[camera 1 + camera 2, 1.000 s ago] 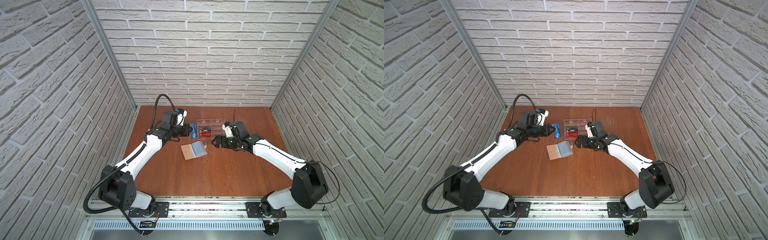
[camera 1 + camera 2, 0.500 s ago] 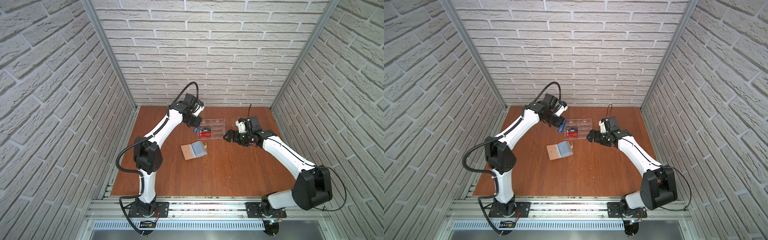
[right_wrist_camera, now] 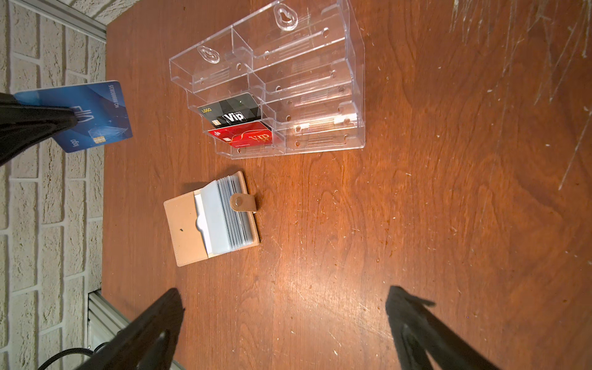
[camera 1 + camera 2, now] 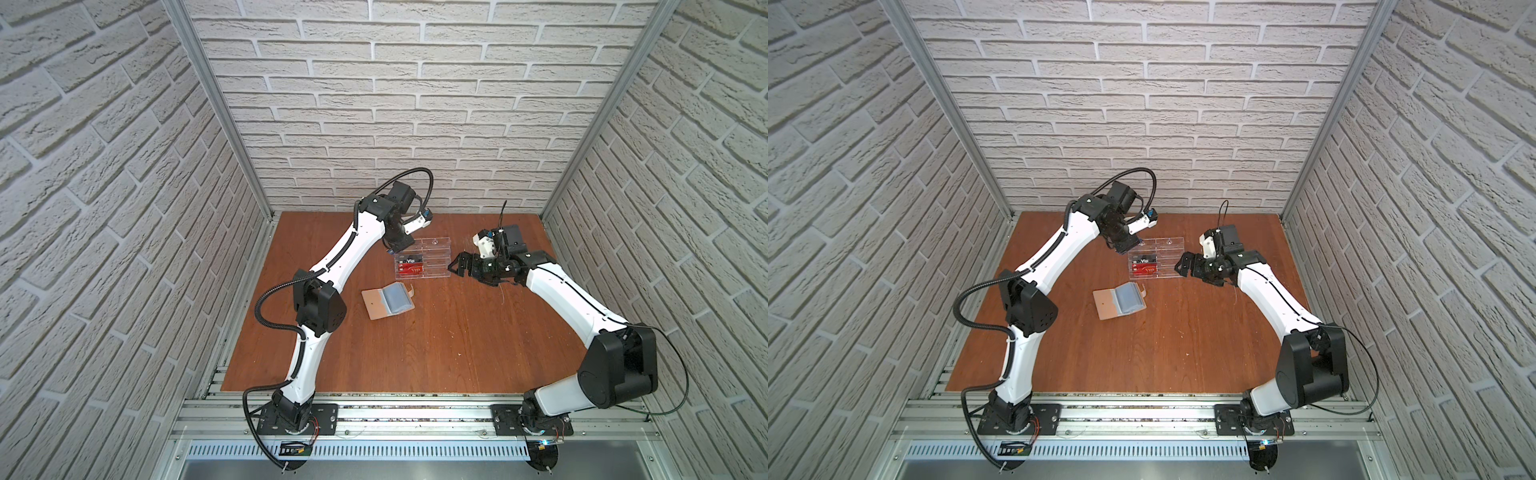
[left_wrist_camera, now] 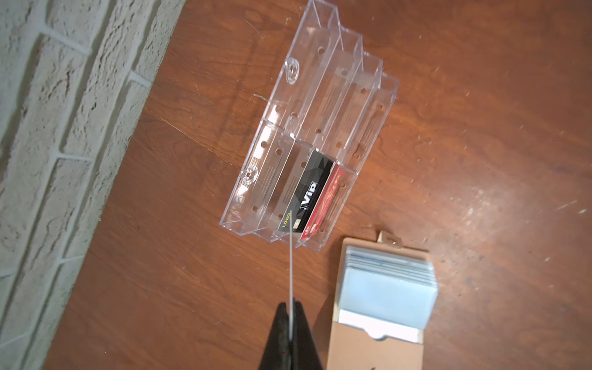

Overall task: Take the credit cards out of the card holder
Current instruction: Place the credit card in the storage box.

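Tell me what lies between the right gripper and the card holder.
Nothing but bare table between the right gripper and the card holder, shown in the right wrist view.

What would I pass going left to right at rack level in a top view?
In order: left gripper, shut on a blue credit card → clear rack → right gripper, open. The card holder is left out: it overlaps sideways.

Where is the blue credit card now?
In the right wrist view, the blue credit card is pinched in the left hand, in the air at the left end of the clear acrylic rack, apart from the card holder.
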You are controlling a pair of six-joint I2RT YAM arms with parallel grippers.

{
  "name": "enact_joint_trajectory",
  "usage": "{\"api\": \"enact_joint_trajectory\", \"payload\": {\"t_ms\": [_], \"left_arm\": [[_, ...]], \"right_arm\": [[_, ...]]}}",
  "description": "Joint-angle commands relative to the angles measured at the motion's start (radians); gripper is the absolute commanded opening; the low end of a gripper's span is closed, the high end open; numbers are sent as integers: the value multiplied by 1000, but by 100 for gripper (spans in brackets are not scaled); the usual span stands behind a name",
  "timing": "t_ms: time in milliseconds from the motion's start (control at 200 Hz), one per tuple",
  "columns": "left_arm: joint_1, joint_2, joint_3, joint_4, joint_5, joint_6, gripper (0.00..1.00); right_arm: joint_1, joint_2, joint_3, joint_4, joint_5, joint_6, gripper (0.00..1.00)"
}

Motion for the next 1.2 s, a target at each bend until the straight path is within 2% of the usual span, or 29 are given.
{"api": "enact_joint_trajectory", "payload": {"t_ms": [0,385,620,1195], "left_arm": [[-3,77,81,-51,-35,120,0],[0,170,160,27,-75,266,0],[-7,201,186,67,-39,301,0],[-44,256,203,87,-45,322,0]], "right_arm": [[-7,13,15,19,-22,-10,100],[-15,45,-19,56,-40,-3,100],[-53,42,-55,94,-77,22,100],[-95,25,-95,111,-93,29,100]]}}
